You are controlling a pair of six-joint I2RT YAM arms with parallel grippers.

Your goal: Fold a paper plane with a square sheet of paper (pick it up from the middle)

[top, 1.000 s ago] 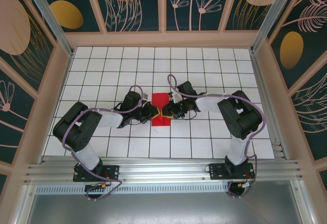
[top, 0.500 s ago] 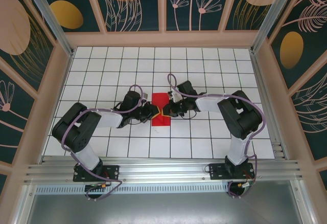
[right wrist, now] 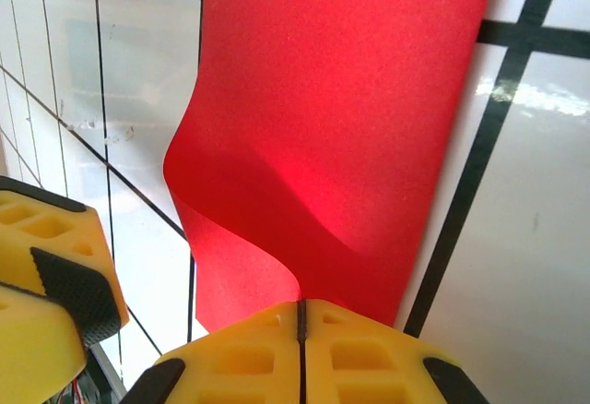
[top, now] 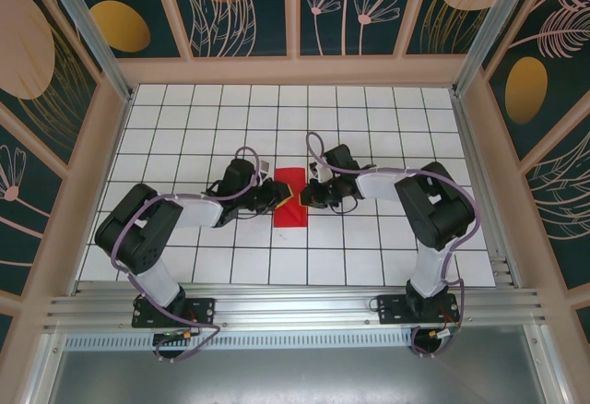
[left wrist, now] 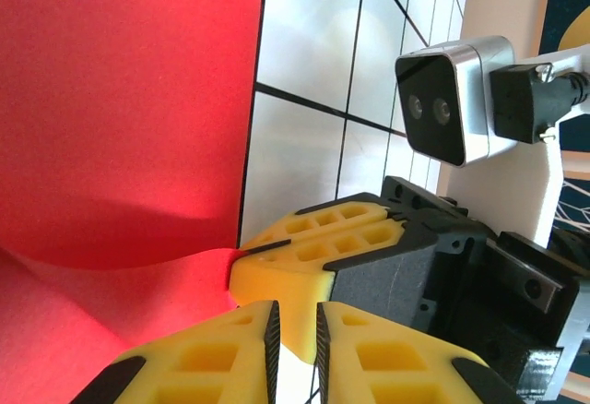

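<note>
The square sheet of paper is bright red and shows as a narrow upright strip on the white grid table, midway between the arms. My right gripper is shut on the strip's right edge. In the right wrist view, my right gripper pinches the paper, which curls up from the table in a soft wave. My left gripper hovers over the strip's left side. In the left wrist view, my left gripper stands slightly open with nothing between its pads, just in front of the right fingers holding the paper.
The white tiled table is ringed by a wooden frame with patterned walls. Both arms reach inward, their fingertips almost touching. The right wrist camera sits close to my left gripper. The left fingers show low left in the right wrist view.
The right gripper has shut on the paper's edge and the left gripper has parted slightly. Both grippers have shifted a little farther from the bases, and the paper's edge has lifted.
</note>
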